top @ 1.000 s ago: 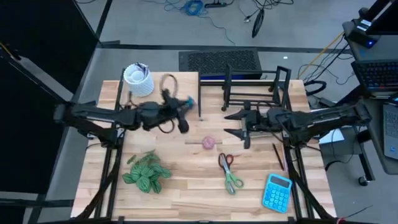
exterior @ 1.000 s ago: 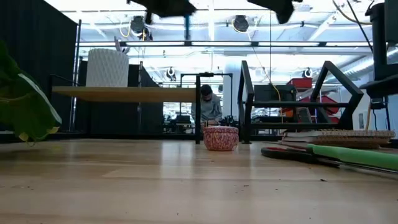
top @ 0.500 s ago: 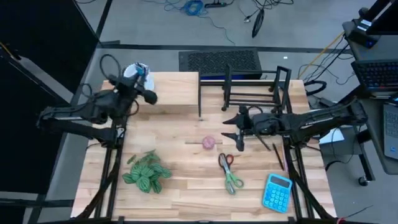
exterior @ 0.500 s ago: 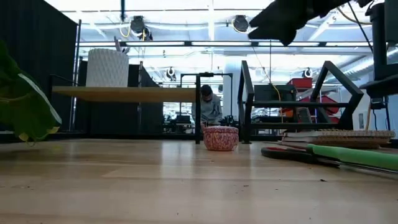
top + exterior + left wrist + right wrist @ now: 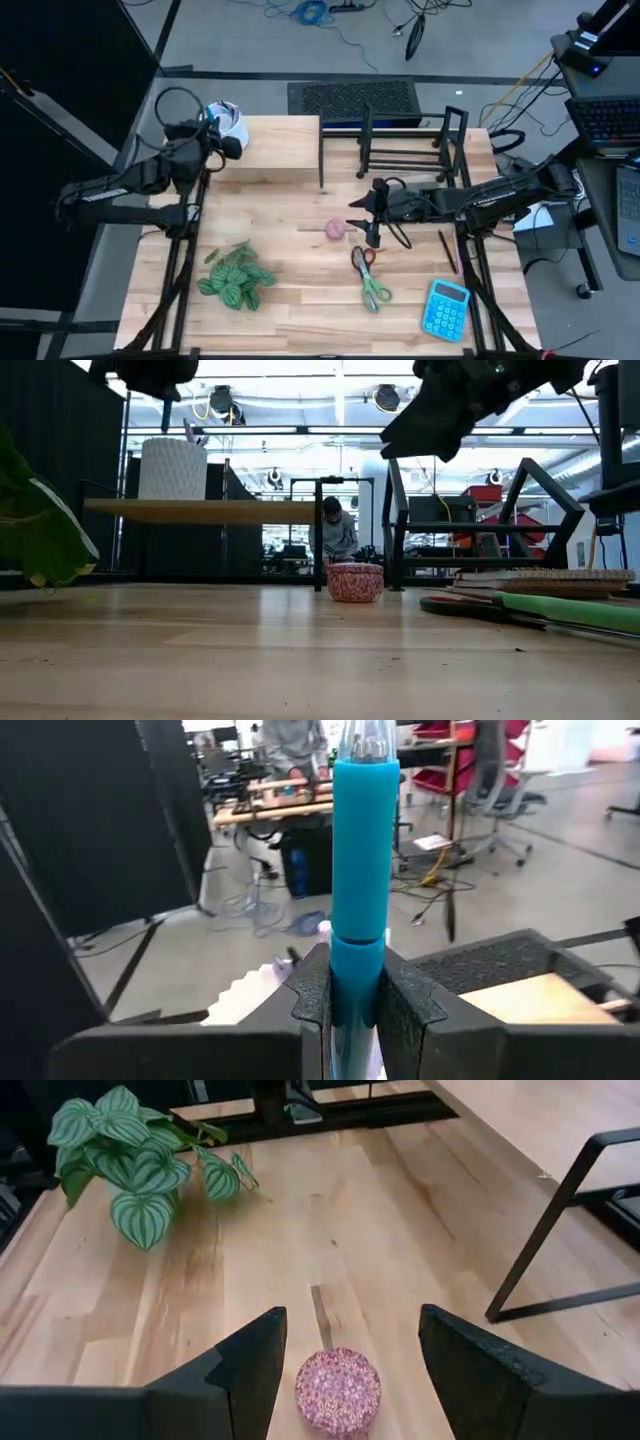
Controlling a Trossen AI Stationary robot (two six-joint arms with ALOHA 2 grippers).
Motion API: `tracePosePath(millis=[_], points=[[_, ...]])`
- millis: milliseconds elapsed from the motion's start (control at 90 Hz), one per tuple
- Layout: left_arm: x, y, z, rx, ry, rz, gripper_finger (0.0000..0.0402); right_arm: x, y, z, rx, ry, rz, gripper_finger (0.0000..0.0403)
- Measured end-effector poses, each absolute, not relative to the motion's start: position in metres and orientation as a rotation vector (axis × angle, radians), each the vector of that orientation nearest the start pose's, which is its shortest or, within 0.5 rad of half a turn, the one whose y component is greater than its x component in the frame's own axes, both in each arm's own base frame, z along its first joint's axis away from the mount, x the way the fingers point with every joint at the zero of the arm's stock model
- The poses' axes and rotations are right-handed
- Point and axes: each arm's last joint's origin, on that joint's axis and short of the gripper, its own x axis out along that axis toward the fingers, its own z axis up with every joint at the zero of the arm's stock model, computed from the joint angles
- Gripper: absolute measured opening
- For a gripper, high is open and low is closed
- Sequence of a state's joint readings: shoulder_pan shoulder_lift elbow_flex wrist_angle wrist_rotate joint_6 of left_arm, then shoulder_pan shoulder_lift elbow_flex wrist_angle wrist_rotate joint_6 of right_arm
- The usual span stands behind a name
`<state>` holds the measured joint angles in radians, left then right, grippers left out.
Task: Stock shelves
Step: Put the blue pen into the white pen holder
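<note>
My left gripper (image 5: 226, 143) is at the far left, shut on a blue pen (image 5: 360, 850). It is over the pale-wood shelf (image 5: 275, 150), right beside a white ribbed cup (image 5: 172, 468) that stands on the shelf top. The black wire rack (image 5: 410, 140) stands to the right of that shelf. My right gripper (image 5: 364, 217) is open at mid-table. Its fingers point toward a small pink speckled bowl (image 5: 338, 1390), which rests on the table just ahead of them and is not touched. My left gripper pinches the blue pen between its two fingers at the pen's narrower section (image 5: 355, 982), below the thick barrel. The pen stands across the fingers, its clear tip (image 5: 362, 735) sticking well beyond them. It is lifted clear of shelf and table.
A striped-leaf plant (image 5: 235, 275) lies near left. Green-handled scissors (image 5: 368, 275), a pencil (image 5: 445, 250) and a blue calculator (image 5: 446, 308) lie near right. Bare table spans the middle (image 5: 300, 250). A person (image 5: 335, 530) is far behind the table.
My left gripper has carried the blue pen from above the table's middle toward the far left, ending beside the white cup. My right gripper has moved left and down toward the pink bowl, staying open.
</note>
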<state>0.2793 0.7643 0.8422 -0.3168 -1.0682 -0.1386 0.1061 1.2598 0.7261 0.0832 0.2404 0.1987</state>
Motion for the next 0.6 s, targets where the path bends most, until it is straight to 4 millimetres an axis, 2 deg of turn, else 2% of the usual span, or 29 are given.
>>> tracePosePath(millis=[222, 600], points=[[0.136, 0.078, 0.344, -0.022, 0.098, 1.335, 0.003, 0.267, 0.022, 0.242, 0.139, 0.408, -0.173, 0.021], [0.153, 0.095, 0.311, -0.073, 0.172, 1.284, 0.0034, 0.267, 0.022, 0.242, 0.148, 0.409, -0.174, 0.021]])
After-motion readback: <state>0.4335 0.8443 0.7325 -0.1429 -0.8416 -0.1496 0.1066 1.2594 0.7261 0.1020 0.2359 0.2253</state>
